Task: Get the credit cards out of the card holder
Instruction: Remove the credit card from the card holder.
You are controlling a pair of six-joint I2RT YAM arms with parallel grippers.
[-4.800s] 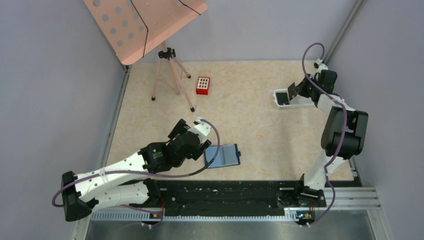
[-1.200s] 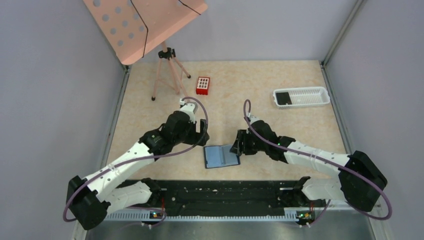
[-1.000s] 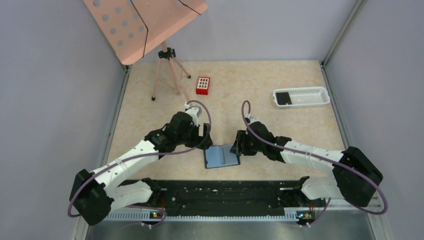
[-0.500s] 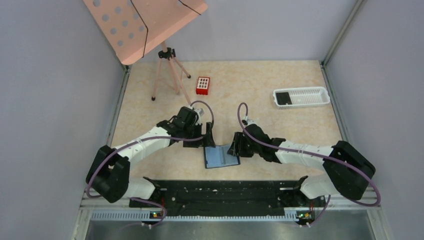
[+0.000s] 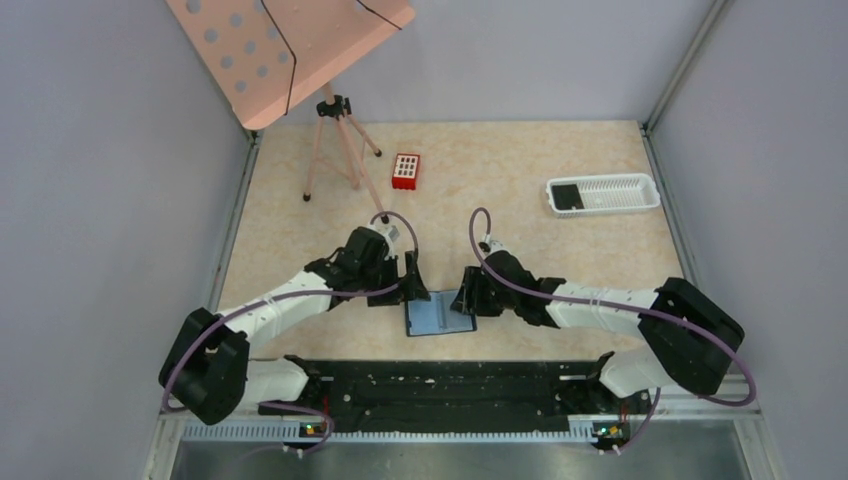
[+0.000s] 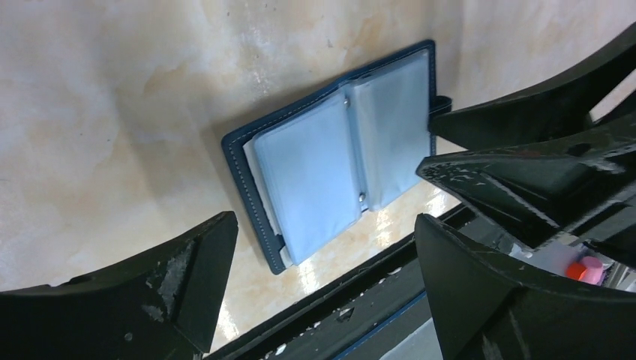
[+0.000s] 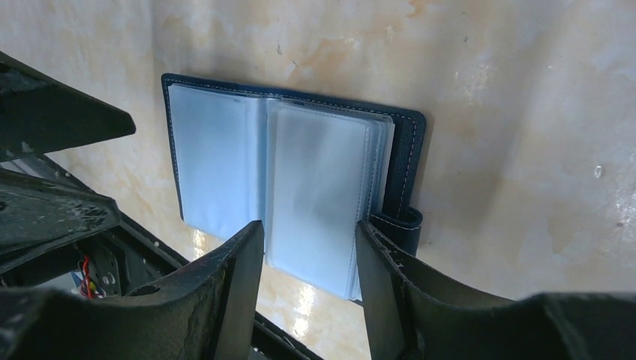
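The blue card holder [image 5: 432, 318] lies open on the table near the front edge, its pale grey-blue pockets facing up. It also shows in the left wrist view [image 6: 330, 161] and the right wrist view [image 7: 225, 161]. No dark card shows in its pockets. Dark credit cards lie in the white tray. My left gripper [image 5: 415, 282] is open just beyond the holder's far left corner, and the left wrist view shows it [image 6: 322, 289] empty. My right gripper [image 5: 462, 300] is open at the holder's right edge, its jaws astride the right-hand pockets [image 7: 309, 251], by the snap tab [image 7: 397, 225].
A white slotted tray [image 5: 620, 194] stands at the far right. A small red box [image 5: 405, 171] and a tripod [image 5: 340, 150] holding a pink perforated board [image 5: 290, 45] stand at the back left. A black rail [image 5: 450, 385] runs along the near table edge.
The right arm came from the white tray to the holder. In the last second both grippers closed in on the holder, which has shifted slightly left.
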